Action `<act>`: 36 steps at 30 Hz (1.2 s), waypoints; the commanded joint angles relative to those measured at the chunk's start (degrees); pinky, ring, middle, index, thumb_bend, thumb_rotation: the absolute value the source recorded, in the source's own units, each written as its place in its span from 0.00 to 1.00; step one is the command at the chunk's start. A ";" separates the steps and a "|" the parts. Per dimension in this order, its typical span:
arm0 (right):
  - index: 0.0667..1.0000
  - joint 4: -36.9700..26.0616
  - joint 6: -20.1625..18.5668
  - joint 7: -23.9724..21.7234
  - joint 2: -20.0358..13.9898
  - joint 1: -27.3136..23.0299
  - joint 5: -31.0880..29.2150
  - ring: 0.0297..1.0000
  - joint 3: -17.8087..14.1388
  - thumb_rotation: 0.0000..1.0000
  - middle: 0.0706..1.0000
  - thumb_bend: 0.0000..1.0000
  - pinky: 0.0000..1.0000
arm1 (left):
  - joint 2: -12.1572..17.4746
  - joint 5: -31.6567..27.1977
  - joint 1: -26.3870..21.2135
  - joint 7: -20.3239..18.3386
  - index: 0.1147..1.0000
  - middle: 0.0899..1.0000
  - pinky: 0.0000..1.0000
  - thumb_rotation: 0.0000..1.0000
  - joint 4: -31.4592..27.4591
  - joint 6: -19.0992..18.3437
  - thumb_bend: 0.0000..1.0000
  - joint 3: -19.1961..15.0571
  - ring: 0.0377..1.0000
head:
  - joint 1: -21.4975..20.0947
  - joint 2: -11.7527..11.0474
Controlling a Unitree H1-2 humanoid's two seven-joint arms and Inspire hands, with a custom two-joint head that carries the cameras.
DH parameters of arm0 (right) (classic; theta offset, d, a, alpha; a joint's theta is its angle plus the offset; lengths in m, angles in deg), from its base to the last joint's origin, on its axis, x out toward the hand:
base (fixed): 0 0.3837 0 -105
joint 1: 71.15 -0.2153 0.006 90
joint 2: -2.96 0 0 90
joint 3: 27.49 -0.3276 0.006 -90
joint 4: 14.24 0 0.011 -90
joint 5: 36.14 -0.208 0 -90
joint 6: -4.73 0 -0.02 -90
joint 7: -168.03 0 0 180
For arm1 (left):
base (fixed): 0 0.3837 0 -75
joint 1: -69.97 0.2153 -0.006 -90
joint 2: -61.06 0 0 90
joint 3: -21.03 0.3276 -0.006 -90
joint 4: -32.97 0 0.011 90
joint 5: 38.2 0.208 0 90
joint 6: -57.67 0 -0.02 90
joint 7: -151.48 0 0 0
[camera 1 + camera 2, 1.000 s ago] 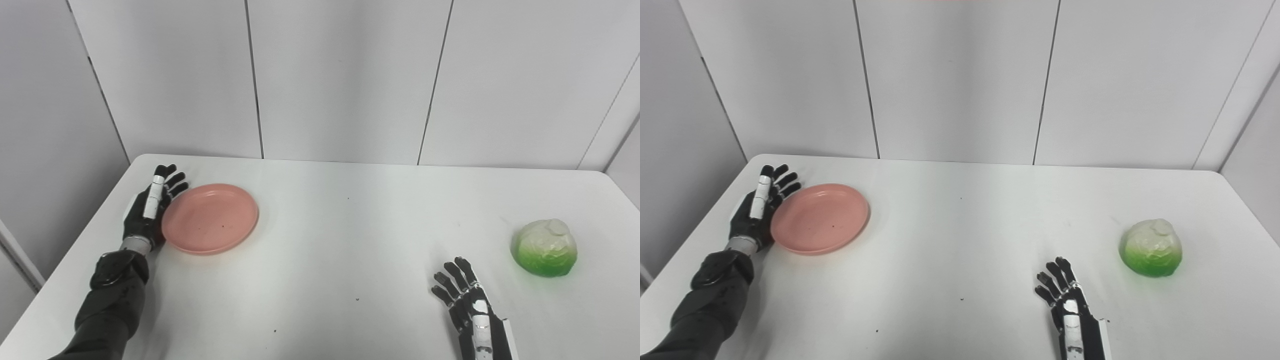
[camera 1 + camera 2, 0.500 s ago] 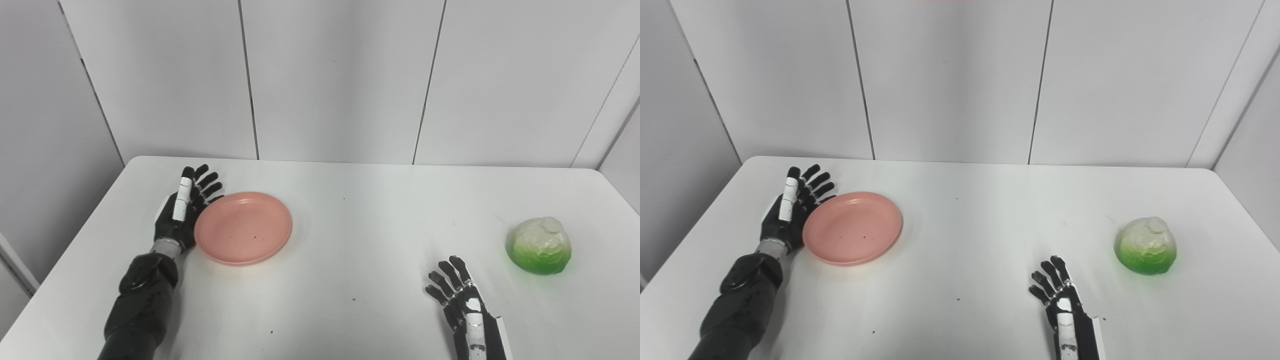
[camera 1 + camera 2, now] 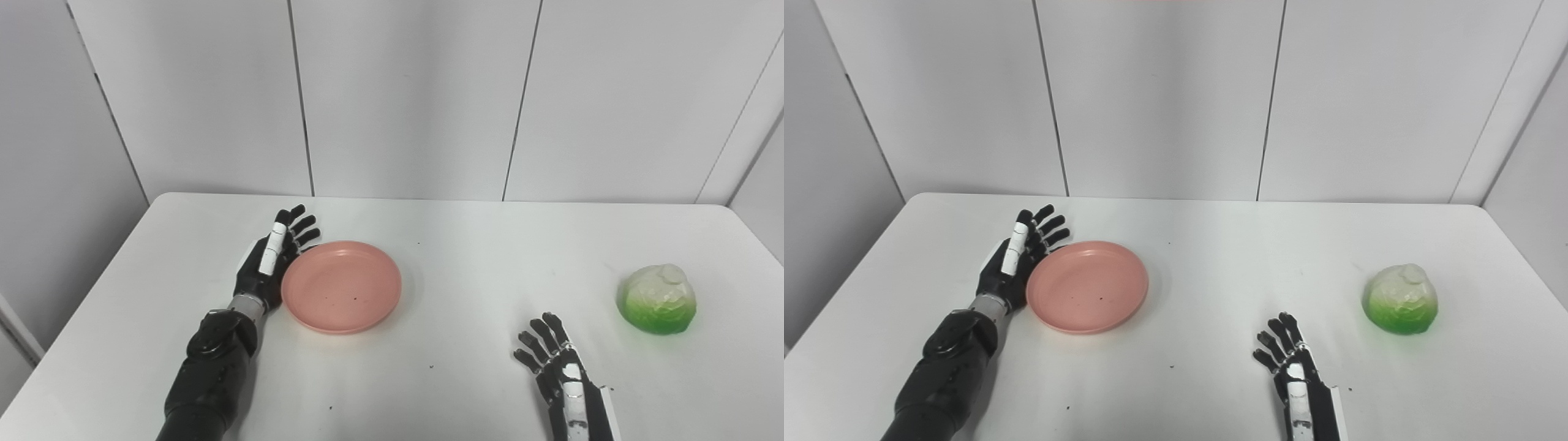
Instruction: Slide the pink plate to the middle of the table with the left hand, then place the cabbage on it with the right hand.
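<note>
**Left hand flat against pink plate rim; cabbage untouched at right**

Round, shallow pink plastic plate (image 3: 342,286) lying flat on white rectangular table (image 3: 465,245), left of centre. Empty, apart from a few dark specks on its surface.

Black robotic left hand (image 3: 268,264) set edge-on against plate's left rim, touching it. Fingers (image 3: 298,222) straight and spread, pointing toward the far wall; nothing gripped, palm side facing the plate. Black forearm running back to bottom edge of both views.

Black robotic right hand (image 3: 554,366) low over the near right part of the table, fingers spread and slightly curled, holding nothing. Contact with the table surface not determinable. Well apart from both plate and cabbage.

Rounded cabbage, pale white on top shading to bright green at base (image 3: 657,298), sitting on the table near its right edge, beyond and to the right of the right hand. Well apart from plate.

Small dark specks scattered on tabletop. Grey panelled wall (image 3: 404,92) behind.
</note>
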 commanded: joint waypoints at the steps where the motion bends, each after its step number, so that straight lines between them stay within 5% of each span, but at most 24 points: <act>1: 0.90 -0.58 -0.91 -0.01 1.37 5.86 0.12 0.86 0.69 0.93 0.89 0.81 0.82 | -0.91 0.74 -0.97 0.35 0.88 0.88 0.76 0.85 -1.18 -1.20 0.99 0.67 0.86 | -0.09 0.12; 11: 0.90 -0.73 -0.98 0.63 1.73 5.92 1.25 0.86 1.50 0.94 0.89 0.81 0.82 | -4.38 0.91 -0.37 0.01 0.88 0.88 0.78 0.84 -1.03 0.06 0.97 2.07 0.87 | -1.79 0.56; 29: 0.91 -0.20 -1.89 4.36 4.39 5.06 4.47 0.87 4.76 0.93 0.91 0.79 0.83 | -13.64 1.90 2.61 9.63 0.90 0.89 0.84 0.81 -2.99 5.94 0.97 0.17 0.89 | -10.67 0.67; 36: 0.92 1.21 -1.12 5.85 5.35 4.16 5.84 0.88 6.03 0.93 0.92 0.79 0.86 | -14.43 1.41 3.61 9.89 0.92 0.89 0.86 0.82 -3.78 5.96 0.95 -0.43 0.89 | -14.88 0.54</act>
